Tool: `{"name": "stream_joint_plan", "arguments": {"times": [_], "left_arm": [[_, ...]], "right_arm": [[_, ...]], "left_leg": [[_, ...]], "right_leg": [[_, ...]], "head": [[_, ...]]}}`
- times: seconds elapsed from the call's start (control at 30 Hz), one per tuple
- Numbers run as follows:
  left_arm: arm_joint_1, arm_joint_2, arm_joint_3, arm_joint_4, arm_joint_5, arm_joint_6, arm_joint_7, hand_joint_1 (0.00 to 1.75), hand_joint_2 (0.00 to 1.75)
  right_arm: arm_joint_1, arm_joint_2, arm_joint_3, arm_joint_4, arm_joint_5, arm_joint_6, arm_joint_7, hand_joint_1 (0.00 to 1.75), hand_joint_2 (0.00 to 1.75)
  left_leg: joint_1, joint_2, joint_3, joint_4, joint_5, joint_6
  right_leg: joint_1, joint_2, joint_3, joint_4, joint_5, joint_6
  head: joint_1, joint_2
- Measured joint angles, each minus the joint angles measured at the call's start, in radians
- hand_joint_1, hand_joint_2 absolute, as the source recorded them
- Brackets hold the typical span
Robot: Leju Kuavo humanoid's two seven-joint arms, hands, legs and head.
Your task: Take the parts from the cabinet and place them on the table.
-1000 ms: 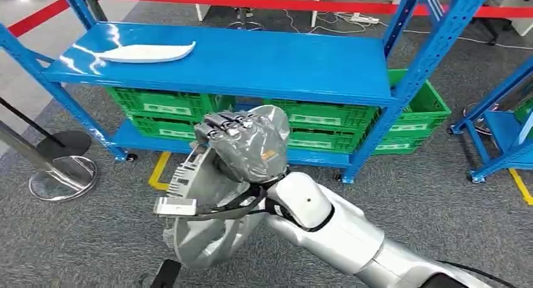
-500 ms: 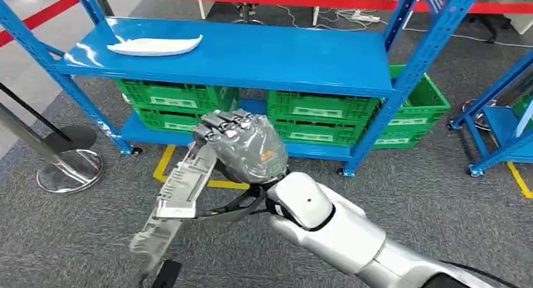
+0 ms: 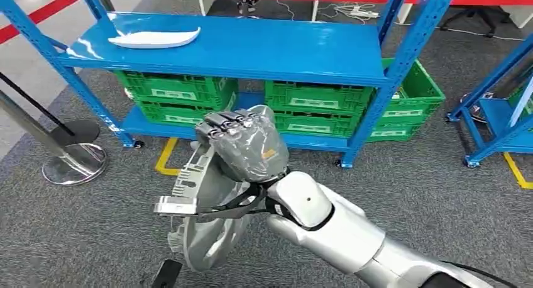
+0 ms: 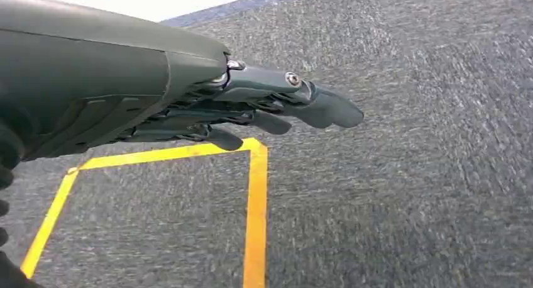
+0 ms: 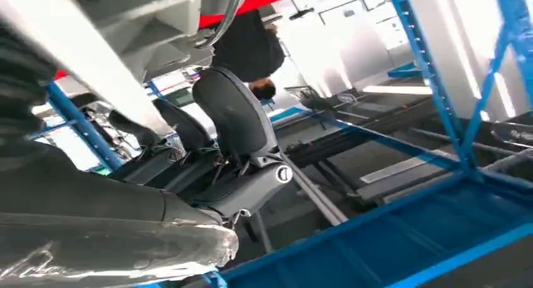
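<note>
Right hand (image 3: 242, 146) clamped on a grey ribbed metal part (image 3: 201, 203), fingers curled over its top edge, holding it out in front of me above the carpet. Over the last second the part has swung in the grip: half a second ago it showed edge-on as a thin strip, now its broad curved face hangs low again, much as a second ago. I read that as the piece rocking while I walk, so the hold may be loose and worth watching. The whole scene has also slid a little, the blue shelf rack (image 3: 251, 49) sitting slightly higher in view, which is my camera moving, not the rack. On its top shelf lies a white curved part (image 3: 154, 38), well apart from my hand; green crates (image 3: 314, 109) sit below. Left hand (image 4: 264, 109) hangs by my side over the carpet and a yellow floor tape (image 4: 254, 219), fingers straight and apart, holding nothing. My guess: I am mid-carry, first part delivered, this one to follow.
</note>
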Motion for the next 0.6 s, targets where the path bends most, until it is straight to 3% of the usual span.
{"name": "stream_joint_plan", "arguments": {"times": [0.07, 0.1, 0.13, 0.17, 0.23, 0.27, 0.3, 0.33, 0.4, 0.43, 0.47, 0.57, 0.6], "left_arm": [[0.003, 0.000, 0.000, 0.000, 0.000, 0.000, 0.000, 0.00, 1.75], [0.003, -0.002, 0.000, 0.000, 0.000, 0.000, 0.000, 0.00, 1.75], [0.001, -0.002, 0.000, 0.000, 0.000, 0.000, 0.000, 0.00, 1.75], [0.000, -0.002, 0.000, 0.000, 0.000, 0.000, 0.000, 0.00, 1.75], [0.000, -0.002, 0.000, 0.000, 0.000, 0.000, 0.000, 0.00, 1.75], [0.001, -0.001, 0.000, 0.000, 0.000, 0.000, 0.000, 0.00, 1.75], [0.002, 0.000, 0.000, 0.000, 0.000, 0.000, 0.000, 0.00, 1.75], [0.001, 0.000, 0.000, 0.000, 0.000, 0.000, 0.000, 0.00, 1.75], [0.001, -0.001, 0.000, 0.000, 0.000, 0.000, 0.000, 0.00, 1.75], [0.001, -0.002, 0.000, 0.000, 0.000, 0.000, 0.000, 0.00, 1.75], [0.000, -0.002, 0.000, 0.000, 0.000, 0.000, 0.000, 0.00, 1.75], [0.002, -0.004, 0.000, 0.000, 0.000, 0.000, 0.000, 0.00, 1.75], [0.002, -0.004, 0.000, 0.000, 0.000, 0.000, 0.000, 0.00, 1.75]], "right_arm": [[0.000, 0.000, 0.000, 0.000, 0.000, 0.000, 0.000, 1.75, 1.75], [0.000, 0.000, 0.000, 0.000, 0.000, 0.000, 0.000, 1.75, 1.75], [-0.001, 0.000, 0.000, 0.000, -0.001, 0.000, 0.000, 1.75, 1.75], [-0.002, 0.000, 0.000, 0.000, -0.001, 0.000, 0.000, 1.75, 1.75], [0.001, 0.000, 0.000, 0.000, -0.001, 0.000, -0.001, 1.75, 1.75], [0.003, 0.000, 0.000, 0.000, -0.001, 0.000, -0.001, 1.75, 1.75], [0.004, 0.000, 0.000, 0.001, -0.002, 0.000, -0.001, 1.75, 1.75], [0.005, 0.000, 0.000, 0.001, -0.002, 0.000, -0.001, 1.75, 1.75], [0.002, 0.000, 0.000, 0.001, -0.002, 0.000, -0.001, 1.75, 1.75], [-0.001, 0.000, 0.000, 0.000, -0.001, 0.000, -0.001, 1.75, 1.75], [-0.002, 0.001, 0.000, 0.000, -0.001, 0.000, -0.001, 1.75, 1.75], [-0.002, 0.001, 0.000, 0.000, -0.001, 0.000, -0.001, 1.75, 1.75], [-0.002, 0.001, 0.000, 0.000, -0.001, 0.000, -0.001, 1.75, 1.75]], "left_leg": [[-0.003, 0.000, -0.004, 0.000, 0.008, 0.014], [0.003, 0.004, -0.009, -0.005, 0.017, 0.027], [0.003, 0.005, -0.016, -0.005, 0.023, 0.038], [0.003, 0.005, -0.024, -0.005, 0.030, 0.046], [0.001, 0.006, -0.044, -0.005, 0.043, 0.050], [0.000, 0.007, -0.051, -0.005, 0.048, 0.049], [0.000, 0.008, -0.059, -0.004, 0.054, 0.048], [0.000, 0.007, -0.065, -0.004, 0.059, 0.046], [0.000, 0.005, -0.070, -0.004, 0.067, 0.041], [0.000, 0.005, -0.072, -0.004, 0.070, 0.036], [-0.003, 0.004, -0.077, -0.004, 0.075, 0.029], [0.005, 0.004, -0.080, -0.012, 0.094, 0.005], [0.005, 0.004, -0.083, -0.010, 0.090, -0.001]], "right_leg": [[-0.002, 0.000, -0.002, -0.002, 0.010, 0.011], [-0.004, 0.001, -0.010, 0.004, 0.001, 0.015], [-0.005, 0.001, -0.027, 0.030, -0.034, 0.022], [-0.007, 0.001, -0.049, 0.091, -0.084, 0.029], [-0.012, 0.001, -0.103, 0.251, -0.167, 0.036], [-0.013, 0.001, -0.113, 0.298, -0.178, 0.038], [-0.014, 0.001, -0.104, 0.300, -0.166, 0.037], [-0.014, 0.001, -0.069, 0.260, -0.137, 0.035], [-0.013, 0.001, 0.048, 0.085, -0.077, 0.025], [-0.011, 0.002, 0.093, 0.003, -0.087, 0.018], [-0.005, 0.004, 0.118, -0.019, -0.090, 0.014], [0.003, 0.006, 0.105, -0.021, -0.079, 0.000], [-0.005, 0.004, 0.106, -0.040, -0.065, -0.010]], "head": [[0.000, 0.000], [-0.002, 0.000], [0.003, 0.000], [0.008, 0.000], [0.007, 0.000], [0.008, 0.000], [0.007, 0.000], [0.008, 0.000], [0.008, 0.000], [0.007, 0.000], [0.005, 0.000], [0.006, 0.000], [0.006, 0.000]]}}
